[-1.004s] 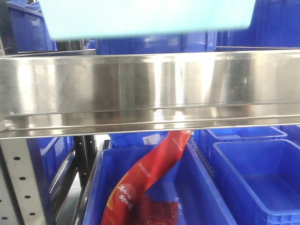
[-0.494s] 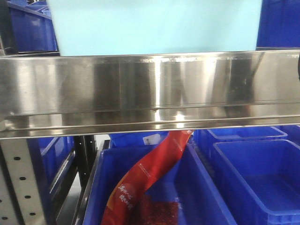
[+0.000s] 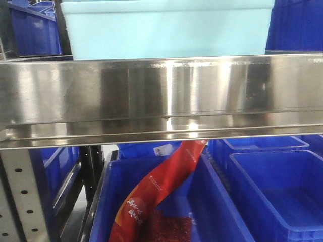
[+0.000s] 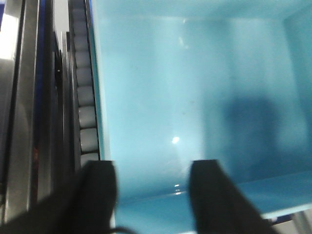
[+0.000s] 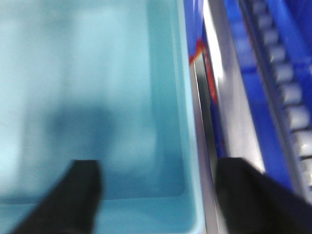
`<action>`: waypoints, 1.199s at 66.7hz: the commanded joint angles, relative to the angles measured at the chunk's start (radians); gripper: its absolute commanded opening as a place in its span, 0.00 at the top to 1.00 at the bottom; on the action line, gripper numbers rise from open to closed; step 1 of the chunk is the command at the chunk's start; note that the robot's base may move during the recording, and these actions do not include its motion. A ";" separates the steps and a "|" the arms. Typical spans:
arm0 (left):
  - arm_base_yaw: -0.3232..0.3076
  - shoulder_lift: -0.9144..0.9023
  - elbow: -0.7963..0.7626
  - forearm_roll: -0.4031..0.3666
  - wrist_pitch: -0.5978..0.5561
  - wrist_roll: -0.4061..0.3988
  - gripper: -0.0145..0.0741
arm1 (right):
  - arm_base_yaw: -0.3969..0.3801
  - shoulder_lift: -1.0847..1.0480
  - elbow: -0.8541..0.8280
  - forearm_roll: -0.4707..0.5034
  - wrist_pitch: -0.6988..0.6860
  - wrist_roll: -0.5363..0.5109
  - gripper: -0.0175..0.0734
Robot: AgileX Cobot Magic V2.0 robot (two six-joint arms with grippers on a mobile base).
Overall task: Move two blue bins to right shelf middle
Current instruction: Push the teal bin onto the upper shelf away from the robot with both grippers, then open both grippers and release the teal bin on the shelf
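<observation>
A light blue bin (image 3: 166, 33) sits behind the tall shiny steel front lip of the right shelf middle tier (image 3: 161, 96); its rim shows at the top of the front view. Its inside fills the left wrist view (image 4: 195, 97) and the right wrist view (image 5: 87, 97). My left gripper (image 4: 153, 195) is open, one finger outside the bin's left wall and one over its inside. My right gripper (image 5: 163, 195) is open, its fingers either side of the bin's right wall. Neither jaw presses on a wall. No second light blue bin shows.
Roller tracks run beside the bin on the left (image 4: 85, 112) and on the right (image 5: 287, 97). Below the lip, a dark blue bin (image 3: 217, 212) holds a red packet (image 3: 161, 186), with another dark blue bin (image 3: 272, 191) to its right. A perforated upright (image 3: 20, 196) stands lower left.
The light blue bin has come down from above the steel lip to behind it; its rim now shows at the top of the front view.
</observation>
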 commanded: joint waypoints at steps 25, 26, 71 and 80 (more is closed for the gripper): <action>-0.035 -0.084 -0.045 -0.013 0.009 0.058 0.96 | -0.004 -0.161 0.020 0.012 -0.019 -0.097 0.99; -0.041 -0.093 -0.032 -0.013 -0.008 0.060 0.96 | -0.004 -0.169 0.033 0.012 -0.032 -0.098 0.99; -0.095 -0.767 1.068 0.143 -0.895 0.061 0.96 | -0.004 -0.766 1.087 -0.011 -0.971 -0.136 0.99; -0.095 -0.914 1.203 0.147 -0.926 0.061 0.96 | -0.004 -0.880 1.183 -0.011 -0.978 -0.136 0.99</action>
